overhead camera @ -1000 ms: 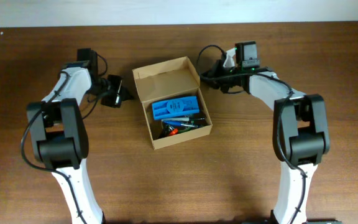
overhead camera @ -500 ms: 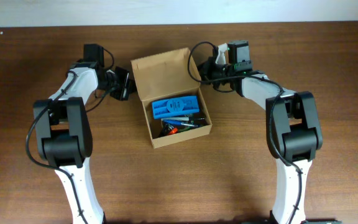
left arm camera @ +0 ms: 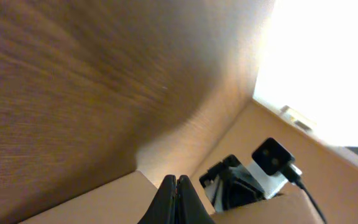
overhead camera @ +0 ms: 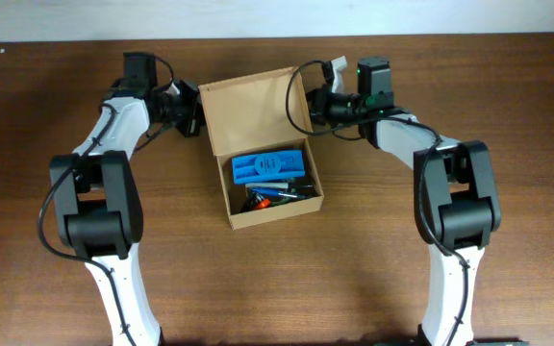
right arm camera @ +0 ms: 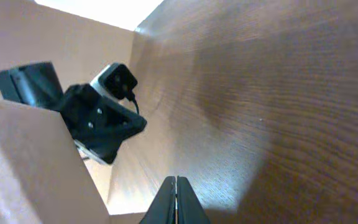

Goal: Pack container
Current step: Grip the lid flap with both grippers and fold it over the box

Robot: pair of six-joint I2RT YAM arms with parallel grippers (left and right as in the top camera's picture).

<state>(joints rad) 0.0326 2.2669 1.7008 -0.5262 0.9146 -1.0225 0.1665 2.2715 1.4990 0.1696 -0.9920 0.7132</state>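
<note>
overhead: packed box [overhead camera: 279,211] mid-table, lid [overhead camera: 255,113] raised, my left gripper [overhead camera: 187,108] and right gripper [overhead camera: 314,104] flanking it | left wrist: pressed together beside cardboard | right wrist: pressed together too | advice: tip lid forward evenly from both edges

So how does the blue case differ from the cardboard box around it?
The cardboard box is plain tan, the blue case bright blue. The box is larger and holds the case. The box stands open, lid flap raised; the case lies flat inside. Both are rectangular.

Both arms angled inward; left gripper [left arm camera: 177,198] and right gripper [right arm camera: 176,198], fingers together
</note>
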